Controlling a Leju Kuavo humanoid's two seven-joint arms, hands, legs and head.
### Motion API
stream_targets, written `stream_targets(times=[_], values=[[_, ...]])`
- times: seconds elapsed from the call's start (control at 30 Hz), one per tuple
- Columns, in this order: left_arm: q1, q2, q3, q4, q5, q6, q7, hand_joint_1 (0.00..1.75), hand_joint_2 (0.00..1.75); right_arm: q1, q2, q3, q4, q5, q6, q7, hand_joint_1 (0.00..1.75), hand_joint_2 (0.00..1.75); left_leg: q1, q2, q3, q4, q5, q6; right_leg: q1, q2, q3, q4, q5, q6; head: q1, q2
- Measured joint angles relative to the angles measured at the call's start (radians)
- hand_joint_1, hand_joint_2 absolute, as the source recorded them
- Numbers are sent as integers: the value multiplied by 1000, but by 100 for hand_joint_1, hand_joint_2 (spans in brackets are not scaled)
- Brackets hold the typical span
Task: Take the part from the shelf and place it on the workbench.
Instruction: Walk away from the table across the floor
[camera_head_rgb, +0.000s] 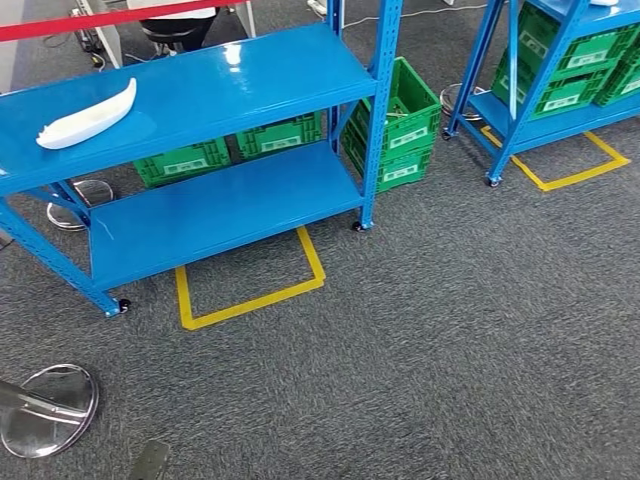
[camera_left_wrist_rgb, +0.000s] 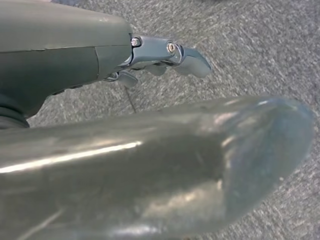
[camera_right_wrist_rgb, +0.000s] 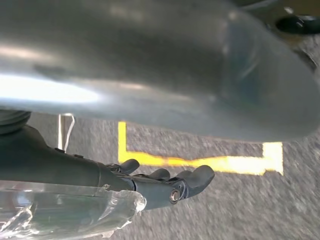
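Observation:
The part (camera_head_rgb: 87, 117) is a long white curved piece lying on the top board of the blue shelf (camera_head_rgb: 226, 80), near its left end in the head view. My left hand (camera_left_wrist_rgb: 166, 55) hangs over grey carpet in the left wrist view, fingers stretched out and holding nothing. My right hand (camera_right_wrist_rgb: 166, 185) also hangs with its fingers straight and nothing between them, above a yellow floor marking (camera_right_wrist_rgb: 196, 161). Crumpled clear plastic (camera_right_wrist_rgb: 68, 210) lies along the right wrist, behind the fingers.
Green crates (camera_head_rgb: 396, 120) stand under and beside the shelf. A second blue rack (camera_head_rgb: 543, 110) with more green crates is at the right. Yellow tape (camera_head_rgb: 249, 300) outlines the shelf's spot on the carpet. A round metal base (camera_head_rgb: 49, 408) sits at the near left.

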Motion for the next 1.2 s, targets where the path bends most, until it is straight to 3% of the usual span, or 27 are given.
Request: stream_targets(times=[0.07, 0.1, 0.17, 0.2, 0.27, 0.3, 0.37, 0.4, 0.47, 0.53, 0.57, 0.63, 0.67, 0.7, 0.73, 0.8, 0.87, 1.03, 1.07, 1.13, 1.17, 1.2], values=[[-7, -2, 0, 0, 2, 0, 0, 0, 0, -2, 0, 0, 0, 1, 0, -1, 0, 0, -3, 58, -53, 93, -32, -11, 1, -22, 19, -7, -6, -9, -3, 0], [-10, -2, 0, 0, 3, 0, 1, 0, 0, -1, 0, 0, 0, 1, 0, -1, 0, 0, -3, 73, -95, 157, -54, -13, 2, -35, 26, -9, -11, -13, -4, 0], [-8, -1, 0, 0, 5, 0, 3, 0, 0, 0, 0, 0, 0, 1, 1, -1, 0, 0, -3, 79, -164, 244, -72, -14, 3, -60, 42, -9, -24, -15, -4, 0], [-6, 0, 0, 0, 5, 0, 5, 0, 0, 0, 0, 0, 0, 1, 1, -2, 0, 0, -3, 80, -177, 244, -54, -13, 4, -72, 51, -9, -32, -15, -4, 0], [-2, 1, 0, 0, 5, 0, 7, 0, 0, -1, 0, 0, 0, 2, 1, -2, 0, 0, -6, 97, -156, 155, 33, -6, 4, -94, 75, -9, -48, -13, -4, 0], [-2, 1, 0, 0, 5, 0, 8, 0, 0, -1, 0, 0, 0, 2, 1, -2, 0, 0, -9, 120, -136, 96, 70, -3, 6, -105, 87, -8, -58, -10, -4, 0], [-6, 0, 0, 0, 5, 0, 9, 0, 0, -3, 0, 0, 0, 3, 1, -2, 0, 0, -15, 161, -108, 14, 96, 5, 14, -128, 102, -6, -80, 0, -7, 0], [-7, 0, 0, 0, 5, 0, 10, 0, 0, -3, 0, 0, 0, 4, 1, -2, 0, 0, -17, 166, -105, 3, 88, 8, 19, -140, 107, -7, -92, 5, -6, 0], [-6, -2, 0, 0, 5, -3, 12, 0, 0, -6, 0, 0, 0, 3, 3, -3, 0, 0, -12, 144, -100, -1, 90, 16, 22, -155, 119, -10, -112, 14, -3, 0], [-4, -3, 0, 0, 5, -7, 16, 0, 0, -11, 0, -1, 0, 0, 5, -12, 0, 0, -6, 123, -92, -3, 86, 26, 19, -118, 111, 31, -143, 24, 5, 0], [-5, -3, 0, 0, 5, -8, 18, 0, 0, -12, 0, -1, 0, -2, 6, -17, 0, 0, -4, 115, -88, -4, 83, 32, 17, -88, 85, 86, -170, 28, 8, 0], [-8, -2, 0, 0, 5, -8, 20, 0, 0, -11, 0, -3, 0, -4, 10, -25, 0, 0, -4, 99, -82, -4, 75, 40, 16, -53, -1, 228, -224, 31, 13, 0], [-7, -2, 0, 0, 5, -8, 20, 0, 0, -9, 0, -3, 0, -4, 11, -28, 0, 0, -5, 89, -77, -4, 70, 41, 16, -48, -39, 277, -229, 30, 14, 0], [-6, -2, 0, 0, 5, -8, 21, 0, 0, -6, 0, -3, 0, -4, 13, -30, 0, 0, -5, 81, -70, -4, 65, 42, 16, -46, -61, 290, -212, 29, 14, 0], [-5, -2, 0, 0, 5, -8, 21, 0, 0, -3, 0, -3, 0, -4, 15, -31, 0, 0, -5, 73, -60, -3, 58, 40, 16, -46, -63, 262, -173, 27, 14, 0], [-3, -2, 0, 0, 4, -9, 21, 0, 0, -2, 0, -4, 0, -4, 16, -32, 0, 0, -6, 64, -40, -3, 44, 34, 15, -44, -31, 133, -71, 22, 15, 0], [-4, -2, 0, 0, 4, -9, 21, 0, 0, -3, 0, -4, 1, -4, 16, -32, 0, 0, -9, 59, -30, -1, 32, 26, 14, -38, -1, 38, -20, 17, 14, 0], [-5, -1, 1, 0, 3, -9, 21, 0, 0, -3, 0, -9, 1, -4, 17, -30, 0, 0, -10, 65, -34, 19, 6, 0, 9, -28, 16, 10, -21, -5, 9, 0], [-6, -1, 1, 0, 2, -9, 21, 0, 0, -4, 0, -10, 1, -4, 17, -30, 0, 0, -9, 70, -55, 61, -16, -6, 7, -25, 21, 7, -23, -11, 7, 0], [-8, -2, 0, 0, 0, -10, 22, 0, 0, -5, 0, -13, 1, -4, 16, -28, 0, 0, -7, 77, -128, 192, -68, -15, 6, -18, 30, 5, -30, -18, 4, 0], [-7, -1, 0, 0, 0, -10, 22, 0, 0, -4, 0, -13, 1, -4, 16, -26, 0, 0, -5, 78, -163, 246, -80, -17, 6, -13, 35, 5, -35, -19, 4, 0], [-6, -1, 1, 0, 0, -10, 22, 0, 0, -3, 0, -14, 1, -4, 16, -24, 0, 0, -4, 78, -184, 269, -71, -18, 5, -7, 41, 5, -40, -19, 4, 0]])
